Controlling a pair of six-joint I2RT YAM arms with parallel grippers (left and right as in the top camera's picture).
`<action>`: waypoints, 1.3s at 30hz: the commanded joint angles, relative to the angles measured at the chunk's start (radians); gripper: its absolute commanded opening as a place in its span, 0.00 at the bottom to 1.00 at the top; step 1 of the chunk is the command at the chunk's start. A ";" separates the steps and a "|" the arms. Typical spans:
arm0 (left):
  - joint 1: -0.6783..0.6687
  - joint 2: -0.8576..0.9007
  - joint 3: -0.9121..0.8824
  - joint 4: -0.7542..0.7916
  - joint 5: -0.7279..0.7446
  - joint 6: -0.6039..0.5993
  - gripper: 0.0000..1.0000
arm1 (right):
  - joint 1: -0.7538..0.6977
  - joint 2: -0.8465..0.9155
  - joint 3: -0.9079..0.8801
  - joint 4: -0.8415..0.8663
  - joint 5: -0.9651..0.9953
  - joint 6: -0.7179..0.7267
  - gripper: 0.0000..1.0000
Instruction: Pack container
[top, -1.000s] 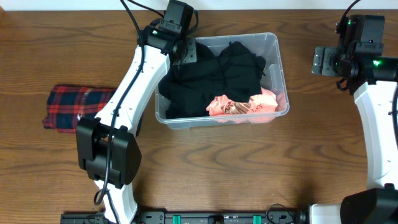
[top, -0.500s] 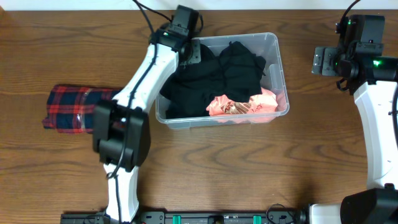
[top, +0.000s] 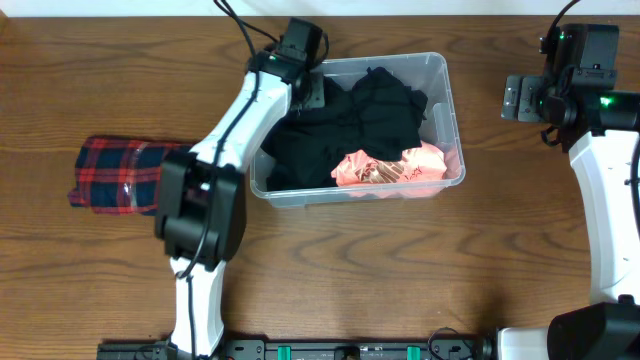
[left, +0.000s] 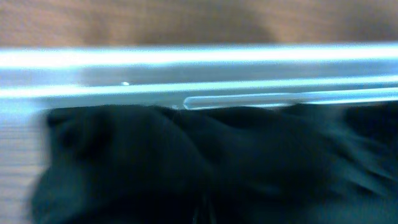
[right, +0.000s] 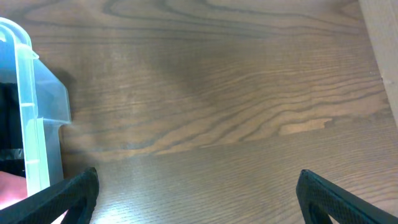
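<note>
Blur hides closed left jaws, perhaps touching black cloth (top: 345, 125) in container (top: 350, 196); right jaws gape.

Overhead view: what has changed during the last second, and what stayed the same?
The left arm swung toward its right: its elbow shifted nearer the container, and the left gripper moved further in over the black clothes at the far left corner. Nothing was visibly taken or released. The right gripper, jaws open, the pink cloth and the plaid cloth stayed put.

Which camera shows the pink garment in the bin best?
Overhead: the pink garment lies in plain sight in the container's near right part. Right wrist catches only a pink sliver; left wrist shows just black clothing.
</note>
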 joint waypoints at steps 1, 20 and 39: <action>-0.002 -0.169 0.007 -0.011 -0.001 -0.006 0.06 | -0.006 0.005 0.000 -0.001 0.007 -0.001 0.99; -0.082 -0.272 -0.073 -0.231 0.000 -0.049 0.06 | -0.006 0.005 0.000 -0.001 0.007 -0.001 0.99; -0.214 -0.269 -0.651 0.214 -0.001 -0.151 0.10 | -0.006 0.005 0.000 -0.001 0.007 -0.001 0.99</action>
